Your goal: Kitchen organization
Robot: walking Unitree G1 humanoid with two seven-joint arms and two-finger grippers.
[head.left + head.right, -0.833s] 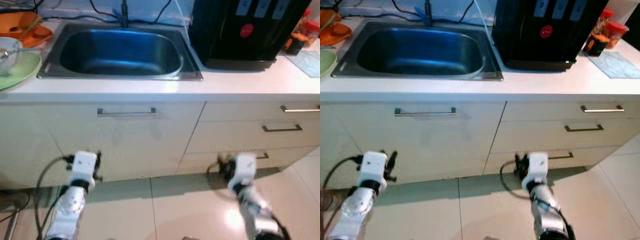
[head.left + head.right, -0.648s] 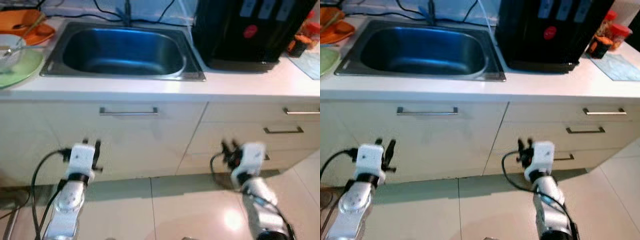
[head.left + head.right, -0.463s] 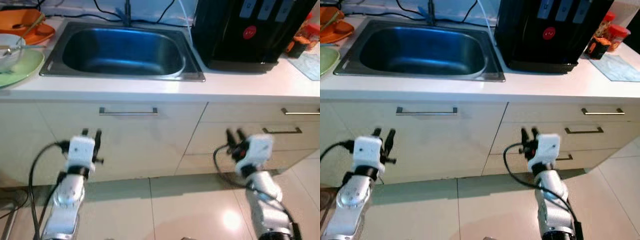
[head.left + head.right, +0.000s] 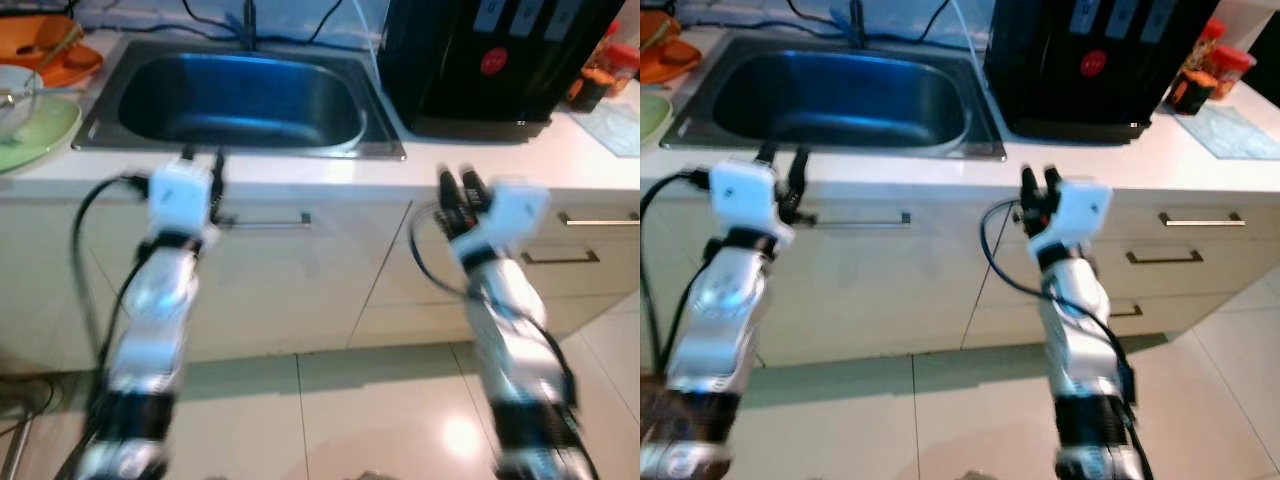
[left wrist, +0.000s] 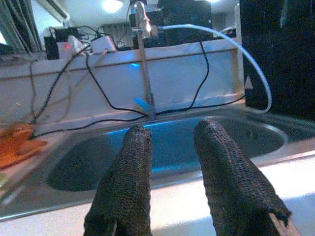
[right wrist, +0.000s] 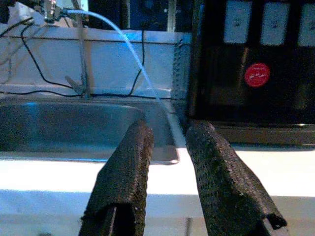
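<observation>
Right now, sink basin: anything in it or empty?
Empty as far as visible. The sink shows a bare steel bottom, no dishes or standing water. Dishes sit left of it on the green plate. The near wall is hidden.

Motion-blurred arms; green plate (image 4: 30,140) and orange dishes (image 4: 50,55) cropped.
</observation>
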